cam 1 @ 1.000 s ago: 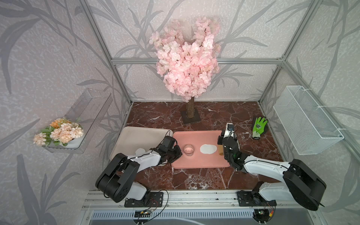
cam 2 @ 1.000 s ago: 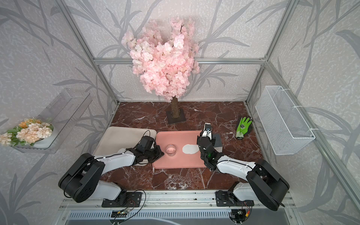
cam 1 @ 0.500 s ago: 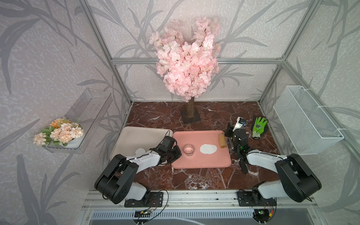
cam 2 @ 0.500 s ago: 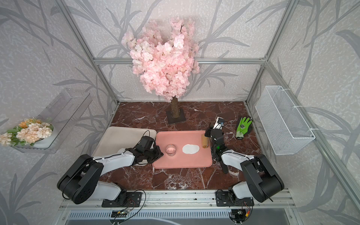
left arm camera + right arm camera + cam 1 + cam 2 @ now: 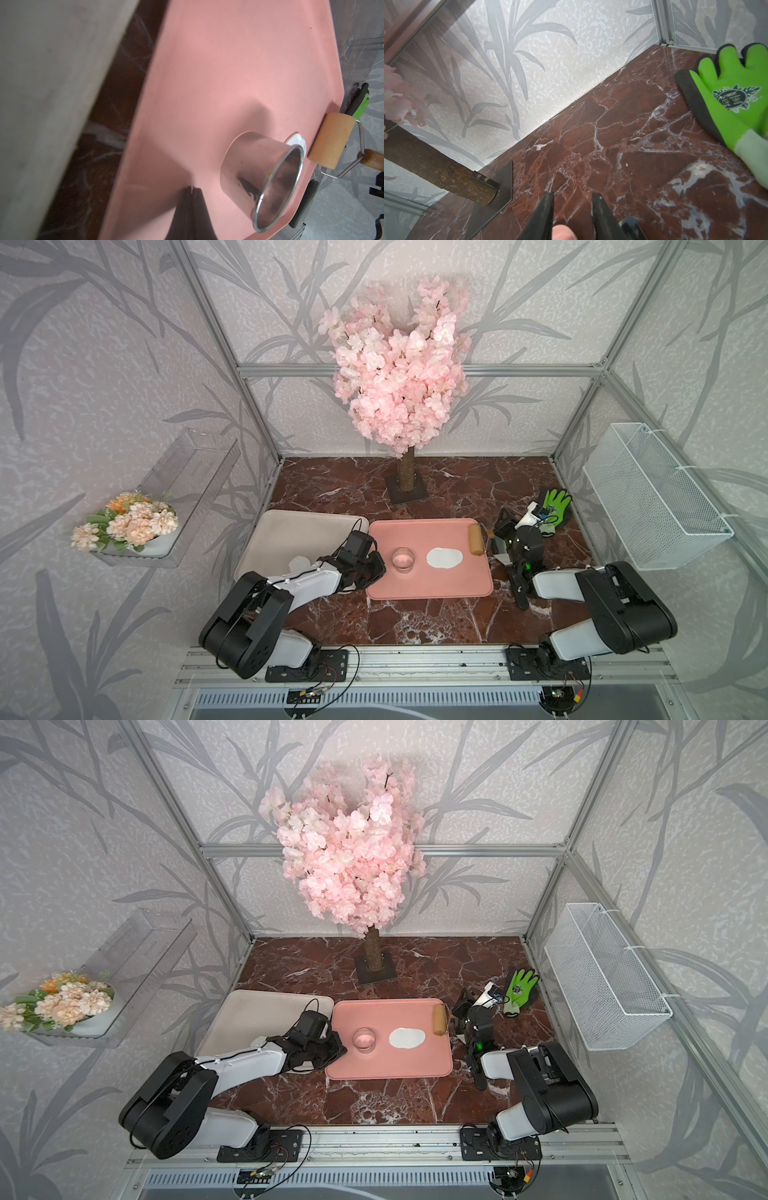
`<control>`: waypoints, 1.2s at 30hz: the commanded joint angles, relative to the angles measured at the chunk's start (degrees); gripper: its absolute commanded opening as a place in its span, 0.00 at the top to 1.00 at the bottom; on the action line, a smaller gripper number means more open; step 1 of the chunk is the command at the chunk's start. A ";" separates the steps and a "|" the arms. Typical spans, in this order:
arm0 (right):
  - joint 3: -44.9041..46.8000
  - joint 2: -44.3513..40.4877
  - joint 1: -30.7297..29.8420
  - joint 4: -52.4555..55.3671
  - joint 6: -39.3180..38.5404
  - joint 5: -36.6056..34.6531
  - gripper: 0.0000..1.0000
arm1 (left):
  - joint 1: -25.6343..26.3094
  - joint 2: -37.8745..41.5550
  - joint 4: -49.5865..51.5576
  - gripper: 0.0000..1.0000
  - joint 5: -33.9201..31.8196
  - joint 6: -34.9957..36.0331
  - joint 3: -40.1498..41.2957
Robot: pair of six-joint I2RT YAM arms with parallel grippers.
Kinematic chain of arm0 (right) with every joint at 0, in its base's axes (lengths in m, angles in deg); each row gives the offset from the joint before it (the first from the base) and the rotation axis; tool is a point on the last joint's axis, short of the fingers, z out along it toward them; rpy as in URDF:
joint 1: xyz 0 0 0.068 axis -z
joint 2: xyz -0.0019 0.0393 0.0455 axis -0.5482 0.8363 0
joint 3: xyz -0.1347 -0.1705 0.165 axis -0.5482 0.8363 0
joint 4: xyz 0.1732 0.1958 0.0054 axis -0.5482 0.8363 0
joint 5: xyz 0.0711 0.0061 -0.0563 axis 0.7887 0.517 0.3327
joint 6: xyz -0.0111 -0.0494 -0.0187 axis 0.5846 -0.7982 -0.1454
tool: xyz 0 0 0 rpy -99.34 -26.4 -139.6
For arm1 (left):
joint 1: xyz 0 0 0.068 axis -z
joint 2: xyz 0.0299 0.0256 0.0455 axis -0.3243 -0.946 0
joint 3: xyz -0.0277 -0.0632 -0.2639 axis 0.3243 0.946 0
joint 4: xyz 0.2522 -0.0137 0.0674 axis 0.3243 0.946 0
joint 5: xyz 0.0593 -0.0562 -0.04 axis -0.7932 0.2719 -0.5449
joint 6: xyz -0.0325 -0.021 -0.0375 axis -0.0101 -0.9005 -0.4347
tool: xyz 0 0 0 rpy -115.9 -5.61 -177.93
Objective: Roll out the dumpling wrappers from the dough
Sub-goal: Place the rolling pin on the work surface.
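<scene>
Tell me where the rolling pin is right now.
In both top views the rolling pin lies along the pink tray's right edge, just right of the dough sheet, its handle sticking out toward the right gripper.

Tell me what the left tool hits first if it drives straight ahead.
Probably bare pink tray: the shut left tool points just beside the cutter; depth is unclear.

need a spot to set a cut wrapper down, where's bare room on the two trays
Free: far half of the beige tray, behind the left arm; near strip of the pink tray, in front of the ring cutter and dough. Crowded: its right edge, with the rolling pin and right gripper.
</scene>
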 commanded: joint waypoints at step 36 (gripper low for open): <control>-14.16 -17.40 -0.15 62.34 -8.89 16.60 0.26 | -1.45 1.88 20.65 0.63 -5.37 8.85 -14.76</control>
